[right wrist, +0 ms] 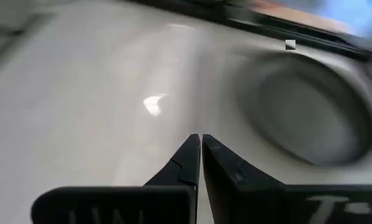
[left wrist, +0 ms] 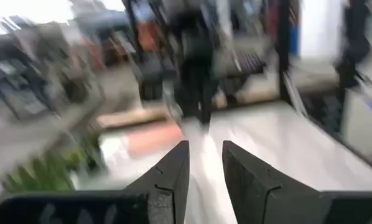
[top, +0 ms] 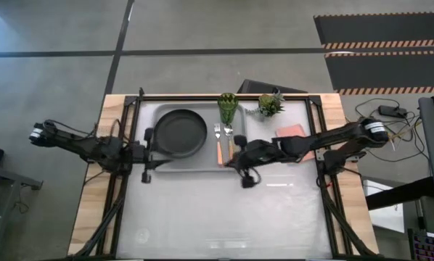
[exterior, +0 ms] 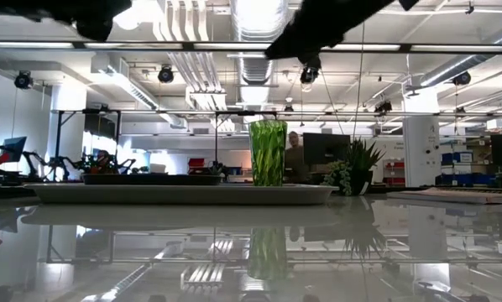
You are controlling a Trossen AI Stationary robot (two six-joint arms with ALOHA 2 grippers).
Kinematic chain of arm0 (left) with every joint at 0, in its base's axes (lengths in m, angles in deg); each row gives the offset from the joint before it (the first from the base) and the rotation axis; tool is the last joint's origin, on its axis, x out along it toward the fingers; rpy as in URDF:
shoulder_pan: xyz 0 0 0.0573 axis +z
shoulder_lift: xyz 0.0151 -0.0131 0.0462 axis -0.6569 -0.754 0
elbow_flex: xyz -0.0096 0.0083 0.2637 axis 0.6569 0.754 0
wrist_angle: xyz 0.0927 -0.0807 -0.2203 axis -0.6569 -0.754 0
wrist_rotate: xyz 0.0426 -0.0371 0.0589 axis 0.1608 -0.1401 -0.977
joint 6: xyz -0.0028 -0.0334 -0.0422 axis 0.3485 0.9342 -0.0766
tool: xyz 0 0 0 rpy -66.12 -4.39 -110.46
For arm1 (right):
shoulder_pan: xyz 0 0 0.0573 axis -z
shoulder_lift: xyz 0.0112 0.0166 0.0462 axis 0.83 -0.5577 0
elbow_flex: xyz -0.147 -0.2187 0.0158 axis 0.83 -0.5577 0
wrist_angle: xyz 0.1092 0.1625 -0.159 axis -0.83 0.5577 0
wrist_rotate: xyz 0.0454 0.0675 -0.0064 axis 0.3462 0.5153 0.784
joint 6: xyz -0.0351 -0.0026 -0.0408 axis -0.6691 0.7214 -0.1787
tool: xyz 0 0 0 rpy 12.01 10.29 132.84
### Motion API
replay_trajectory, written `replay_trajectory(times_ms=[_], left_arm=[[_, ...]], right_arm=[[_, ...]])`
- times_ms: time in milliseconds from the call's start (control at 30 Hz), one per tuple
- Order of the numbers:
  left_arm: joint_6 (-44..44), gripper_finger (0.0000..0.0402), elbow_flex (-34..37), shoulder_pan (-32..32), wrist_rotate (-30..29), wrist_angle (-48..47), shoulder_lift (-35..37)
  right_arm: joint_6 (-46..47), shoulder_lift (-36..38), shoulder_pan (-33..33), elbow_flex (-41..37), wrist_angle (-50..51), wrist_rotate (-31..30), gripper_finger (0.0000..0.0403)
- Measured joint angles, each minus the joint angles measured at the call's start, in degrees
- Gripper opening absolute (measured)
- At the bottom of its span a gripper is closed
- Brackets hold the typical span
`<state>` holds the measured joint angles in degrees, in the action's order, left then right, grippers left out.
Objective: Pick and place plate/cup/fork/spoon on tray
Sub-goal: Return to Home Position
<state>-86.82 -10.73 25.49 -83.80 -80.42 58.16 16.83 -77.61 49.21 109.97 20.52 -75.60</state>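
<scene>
On glossy white bench, beside tray: left tool narrowly parted, right tool pinched closed, empty; fork and spoon partly hidden.

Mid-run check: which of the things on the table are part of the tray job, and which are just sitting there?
Job:
tray
plate
cup
fork
spoon

Lying about:
potted plant
pink rectangle
</scene>
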Motion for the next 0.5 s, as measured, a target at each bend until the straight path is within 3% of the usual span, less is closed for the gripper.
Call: replay_trajectory(times_ms=[167, 367, 500], left_arm=[[7.6, 0.0072, 1.1, -0.6, -0.6, -11.8, 7.1], [6.0, 0.0013, 6.3, -0.6, -0.2, -12.1, 12.8], [5.9, 0.0005, 9.3, -0.6, 0.3, -11.5, 16.5]], right_arm=[[-5.2, 7.4, 1.9, -7.7, -3.5, 15.9, 0.0009], [-6.8, 17.0, 7.1, -20.4, -14.3, 19.5, 0.0009], [-6.5, 23.6, 10.9, -26.5, -16.9, 19.4, 0.0009]])
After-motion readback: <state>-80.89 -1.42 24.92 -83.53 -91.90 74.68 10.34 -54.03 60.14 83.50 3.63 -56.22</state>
